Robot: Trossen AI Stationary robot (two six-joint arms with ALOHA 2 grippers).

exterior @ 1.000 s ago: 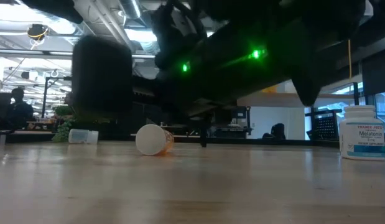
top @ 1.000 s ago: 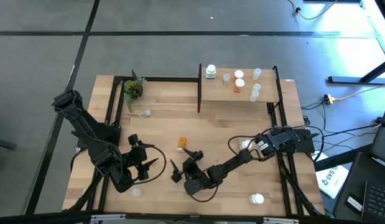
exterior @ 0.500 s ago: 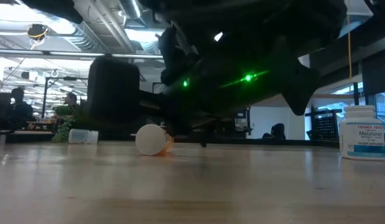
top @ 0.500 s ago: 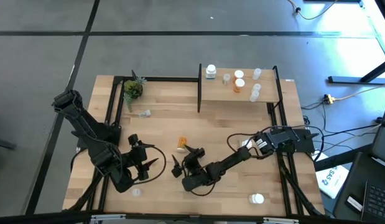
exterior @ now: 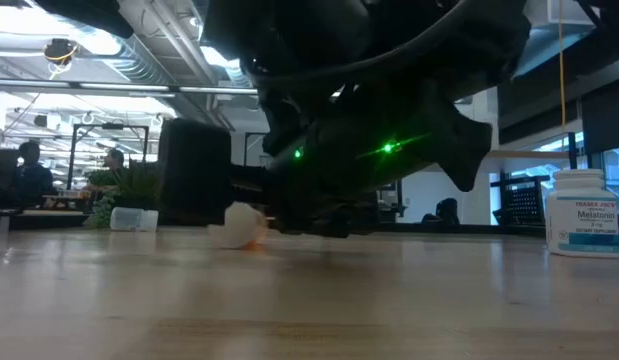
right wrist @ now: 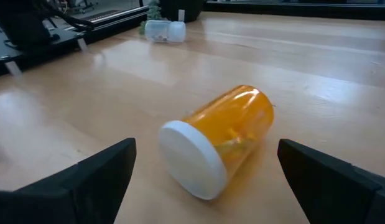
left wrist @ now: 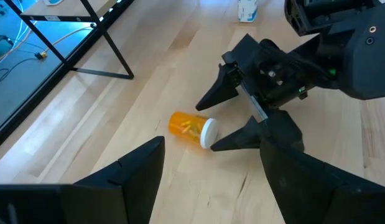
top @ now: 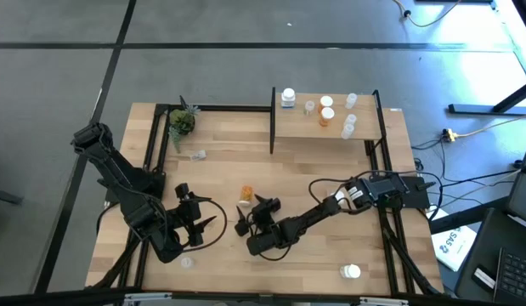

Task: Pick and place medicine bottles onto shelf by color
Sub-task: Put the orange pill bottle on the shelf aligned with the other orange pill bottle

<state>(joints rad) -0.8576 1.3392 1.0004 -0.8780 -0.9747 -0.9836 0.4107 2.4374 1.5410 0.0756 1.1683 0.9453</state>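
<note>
Partway done. Shelf (top: 330, 138) at the counter's (top: 330, 255) far right carries several bottles: a white one (top: 287, 97), clear ones (top: 351, 102), two orange (top: 326, 115). Left on the counter: an orange bottle (top: 246, 194) lying on its side mid-counter, a clear one (top: 197, 155) near the plant (top: 181, 121), a white one (top: 352, 271) at the near right, and a pale one (top: 186, 263) by the left arm.

Right gripper (left wrist: 232, 121) is low at the orange bottle, fingers (left wrist: 211, 96) spread wide, flanking its white cap, holding nothing yet. Contact not clear.

Left gripper (top: 205, 226) waits near-left, fingers apart, empty.
</note>
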